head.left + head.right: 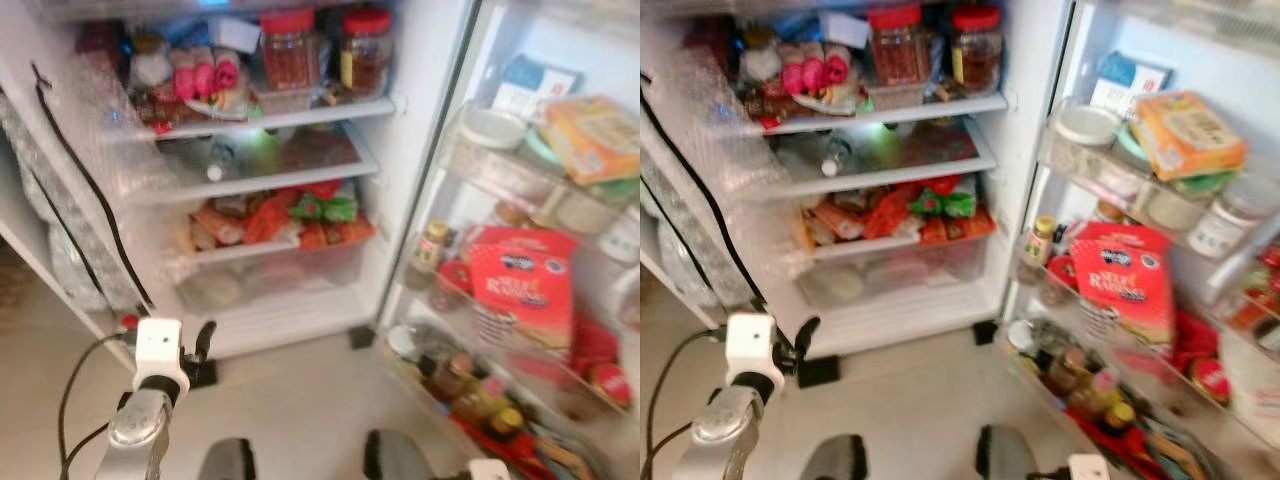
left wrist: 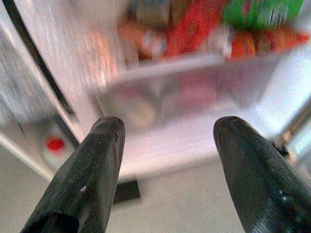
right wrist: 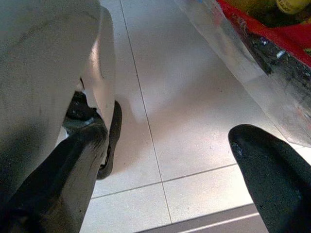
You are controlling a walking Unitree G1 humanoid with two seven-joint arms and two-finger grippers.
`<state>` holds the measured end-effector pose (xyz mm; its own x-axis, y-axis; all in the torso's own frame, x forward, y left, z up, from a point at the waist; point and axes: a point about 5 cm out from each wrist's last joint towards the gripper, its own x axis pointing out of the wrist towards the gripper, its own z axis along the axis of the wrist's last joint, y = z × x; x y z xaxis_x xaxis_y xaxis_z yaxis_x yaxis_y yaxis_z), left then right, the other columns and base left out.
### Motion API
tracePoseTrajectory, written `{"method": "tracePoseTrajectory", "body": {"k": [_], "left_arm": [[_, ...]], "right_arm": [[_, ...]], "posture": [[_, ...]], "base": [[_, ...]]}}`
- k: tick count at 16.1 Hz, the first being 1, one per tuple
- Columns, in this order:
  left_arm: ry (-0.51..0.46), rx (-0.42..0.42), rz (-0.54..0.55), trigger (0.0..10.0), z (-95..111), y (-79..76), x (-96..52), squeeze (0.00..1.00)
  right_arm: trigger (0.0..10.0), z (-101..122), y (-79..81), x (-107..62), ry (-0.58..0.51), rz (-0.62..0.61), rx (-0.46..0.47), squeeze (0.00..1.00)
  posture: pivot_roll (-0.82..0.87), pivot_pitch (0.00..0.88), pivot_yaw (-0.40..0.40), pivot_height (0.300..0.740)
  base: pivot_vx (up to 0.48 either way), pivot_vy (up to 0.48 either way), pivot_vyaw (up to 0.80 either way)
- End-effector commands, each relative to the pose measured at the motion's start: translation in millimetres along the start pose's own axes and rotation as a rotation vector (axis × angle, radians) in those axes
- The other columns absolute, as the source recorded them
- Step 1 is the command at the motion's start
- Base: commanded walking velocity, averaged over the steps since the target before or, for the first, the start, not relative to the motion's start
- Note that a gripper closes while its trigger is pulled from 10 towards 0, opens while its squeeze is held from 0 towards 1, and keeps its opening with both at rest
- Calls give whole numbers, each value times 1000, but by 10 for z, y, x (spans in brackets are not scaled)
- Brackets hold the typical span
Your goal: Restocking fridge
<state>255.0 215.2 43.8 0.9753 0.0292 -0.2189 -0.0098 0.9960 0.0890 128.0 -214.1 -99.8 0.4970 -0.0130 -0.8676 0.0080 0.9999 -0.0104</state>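
The fridge (image 1: 420, 110) stands open before me, its middle shelf mostly empty. Two red-lidded jars (image 1: 290, 45) and a plate of pink items (image 1: 205, 80) sit on the upper shelf. Orange and green snack packets (image 1: 290, 215) lie on a lower shelf above a clear drawer (image 1: 270, 280). My left gripper (image 1: 203, 358) is raised at the lower left, in front of the fridge's bottom corner. In the left wrist view this gripper (image 2: 170, 126) is open with nothing between its fingers, facing the drawer. My right gripper (image 3: 170, 136) hangs low over the floor, open and holding nothing.
The door shelves on the right hold a red raisin box (image 1: 520, 280), an orange box (image 1: 595, 135), a white bowl (image 1: 492, 127) and several bottles (image 1: 460, 385). A black cable (image 1: 80, 165) runs down the left wall. My feet (image 1: 225, 460) stand on pale floor tiles (image 1: 300, 400).
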Motion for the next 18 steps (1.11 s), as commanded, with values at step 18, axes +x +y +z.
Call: {"method": "tracePoseTrajectory", "body": {"k": [18], "left_arm": [[581,7,-15,10000,-1181,-51,-291,0]], "right_arm": [[10000,-37,99,7,7,32,16,0]], "posture": [[-44,49,-31,618]], "base": [[0,245,0]]}}
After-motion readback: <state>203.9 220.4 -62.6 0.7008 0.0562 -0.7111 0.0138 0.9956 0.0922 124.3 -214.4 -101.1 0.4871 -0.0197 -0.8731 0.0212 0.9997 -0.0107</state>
